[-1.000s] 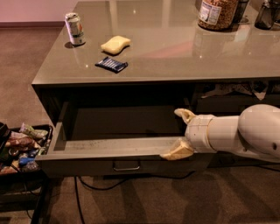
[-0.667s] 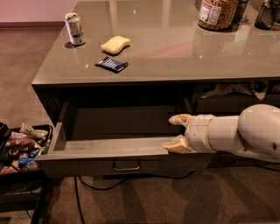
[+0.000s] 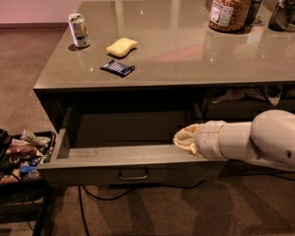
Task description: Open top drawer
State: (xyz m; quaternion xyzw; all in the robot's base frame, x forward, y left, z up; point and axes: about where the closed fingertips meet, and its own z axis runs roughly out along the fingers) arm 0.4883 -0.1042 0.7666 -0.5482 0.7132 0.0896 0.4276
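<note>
Standing open toward 6 o'clock, the wide dark grey-green metal top drawer (image 3: pixel 87 171) juts out from under the glossy grey tabletop (image 3: pixel 184 60). Its shallow floor is exposed, and its small rectangular loop handle (image 3: pixel 133 174) sits at the middle of the front panel. The white robot arm (image 3: pixel 258 140) reaches in from 3 o'clock. Its cream-tipped gripper (image 3: pixel 180 138) lies at about 4 o'clock from the middle of the view, over the right end of the drawer and resting against the top edge of the front panel. The gripper is still closing, with its tips not yet fully shut. Whether it pinches that edge cannot be told.

On the tabletop, a silver drink can (image 3: pixel 78 30) stands at 11 o'clock, with a pale yellow sponge (image 3: pixel 121 47) just beside it toward 3 o'clock. A dark blue flat packet (image 3: pixel 117 67) lies near the sponge toward 6 o'clock. A labelled jar of brown contents (image 3: pixel 229 14) stands at 1 o'clock. A black tray of mixed snack packets (image 3: pixel 23 154) sits low at 8 o'clock, beside the drawer's left end.
</note>
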